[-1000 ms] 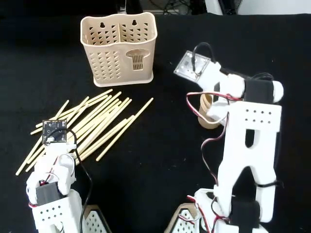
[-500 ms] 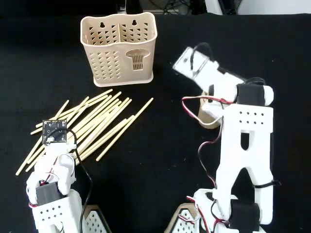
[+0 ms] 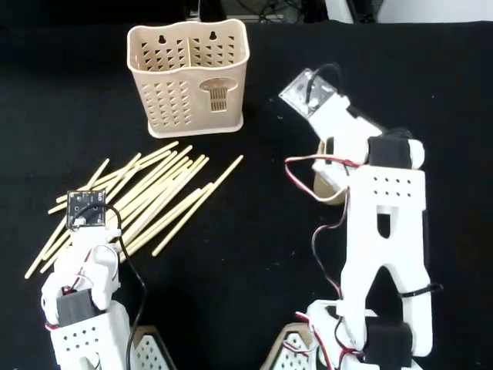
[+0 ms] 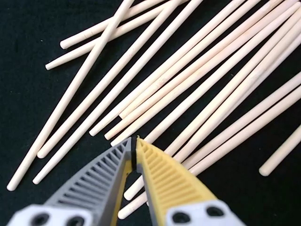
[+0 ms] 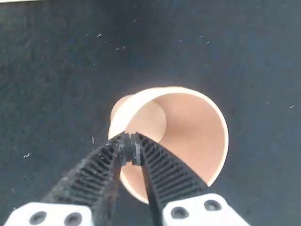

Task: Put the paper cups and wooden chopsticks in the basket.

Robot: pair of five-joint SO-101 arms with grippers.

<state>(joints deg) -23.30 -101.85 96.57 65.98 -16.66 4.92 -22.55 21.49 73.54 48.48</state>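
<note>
A tan paper cup (image 5: 183, 132) lies tilted on the black cloth, its open mouth facing the right wrist camera. My right gripper (image 5: 128, 149) is shut over the cup's mouth, with nothing between its fingers. From above, the cup (image 3: 326, 189) shows partly under the right arm (image 3: 385, 216). Several wooden chopsticks (image 3: 146, 196) lie fanned out at the left, in front of the beige slotted basket (image 3: 189, 73). My left gripper (image 4: 135, 147) hangs shut just above the chopsticks (image 4: 188, 80), with nothing between its fingers.
The basket stands upright at the back of the black cloth (image 3: 254, 247), with two compartments. The left arm (image 3: 83, 270) sits at the near left corner. Red and black cables loop beside the right arm.
The right arm has swung slightly left and its wrist has turned, so more of the cup is covered from above. The left arm and the chopsticks have not moved.
</note>
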